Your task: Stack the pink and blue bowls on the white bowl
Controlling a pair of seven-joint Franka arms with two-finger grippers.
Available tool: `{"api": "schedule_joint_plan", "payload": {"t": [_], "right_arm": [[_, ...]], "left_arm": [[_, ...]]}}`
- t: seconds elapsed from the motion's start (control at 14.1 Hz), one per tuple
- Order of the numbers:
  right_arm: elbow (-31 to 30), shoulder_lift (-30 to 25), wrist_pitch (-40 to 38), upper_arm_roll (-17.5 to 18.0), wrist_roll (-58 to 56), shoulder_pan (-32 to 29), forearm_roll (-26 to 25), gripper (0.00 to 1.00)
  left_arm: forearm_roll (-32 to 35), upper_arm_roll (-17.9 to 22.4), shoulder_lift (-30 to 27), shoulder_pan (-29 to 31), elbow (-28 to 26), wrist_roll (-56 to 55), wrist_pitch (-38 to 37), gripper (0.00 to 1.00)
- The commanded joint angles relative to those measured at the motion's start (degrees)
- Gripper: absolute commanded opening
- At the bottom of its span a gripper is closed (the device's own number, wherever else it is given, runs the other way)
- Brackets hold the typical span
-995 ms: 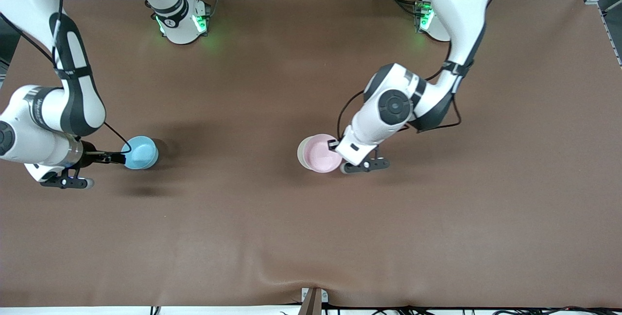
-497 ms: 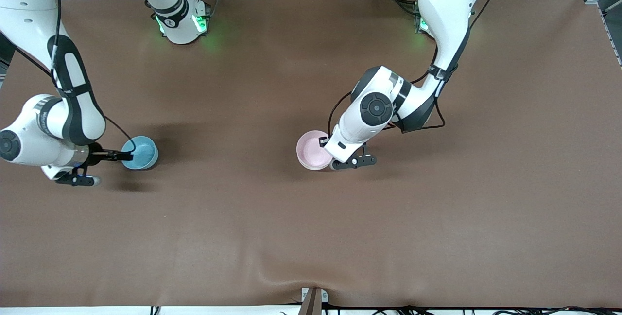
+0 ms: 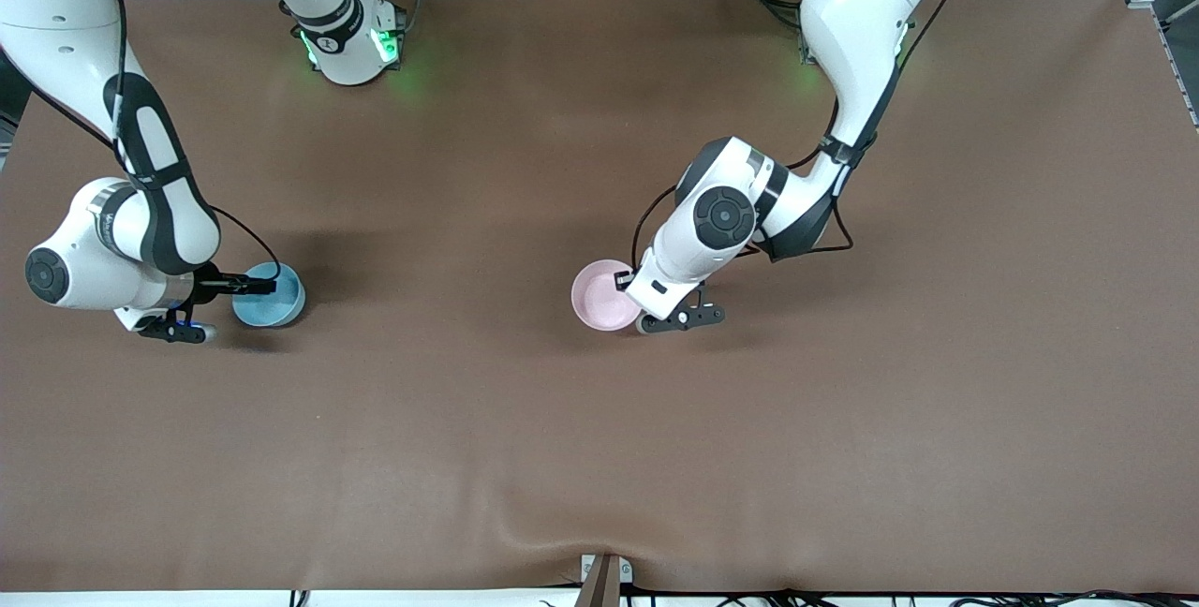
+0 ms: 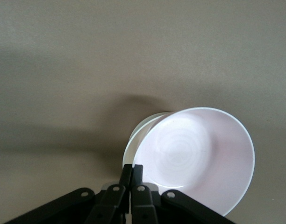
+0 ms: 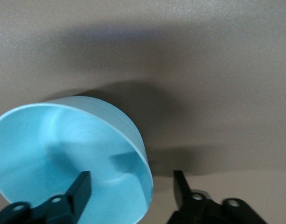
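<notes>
The pale pink bowl (image 3: 599,296) sits tilted in the white bowl near the table's middle. The white bowl is hidden under it in the front view. Its rim (image 4: 136,136) peeks out beside the pink bowl (image 4: 199,154) in the left wrist view. My left gripper (image 3: 628,287) (image 4: 132,171) is shut on the pink bowl's rim. The sky blue bowl (image 3: 277,303) (image 5: 54,149) stands on the table toward the right arm's end. My right gripper (image 3: 259,286) (image 5: 131,186) is open. It straddles the blue bowl's wall, one finger inside and one outside.
The brown table mat (image 3: 599,457) carries only the bowls. The blue bowl and the pink-on-white pair stand well apart at about the same distance from the front camera. A small bracket (image 3: 604,579) sits at the table's near edge.
My left gripper has lowered the pink bowl onto the white bowl, which no longer shows in the front view. My right gripper has come down and reached over the blue bowl's rim.
</notes>
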Motion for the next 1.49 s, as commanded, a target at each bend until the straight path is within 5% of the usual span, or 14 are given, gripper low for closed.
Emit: {"api": "schedule_joint_plan", "payload": {"t": [0.0,0.64,0.85,0.99,1.42], "right_arm": [[-0.91,-1.15,0.02,0.55,-1.39,-1.38,0.83,0.00],[-0.47,-4.13,0.11,0.63,-4.02,-2.00,1.45,0.00],[-0.38,-6.24,0.02,0.63,-4.37,-1.91,1.45,0.00],[-0.29,-7.12,0.02,0.63,-5.78,-1.91,1.45,0.00],[0.23,-10.72,-2.00,0.72,-5.17,-0.34,4.59,0.00]], "left_arm": [[-0.21,0.55,0.52,-1.04,0.34,-1.13,1.19,0.00],[-0.30,0.64,0.61,-0.86,-1.16,-1.13,1.45,0.01],[-0.83,0.55,0.52,-0.25,-0.81,-2.44,1.45,0.71],[-0.74,0.55,0.43,-0.16,-0.81,-3.85,1.37,1.00],[4.42,3.01,-2.46,0.02,-0.19,-3.41,-0.12,1.00]]}}
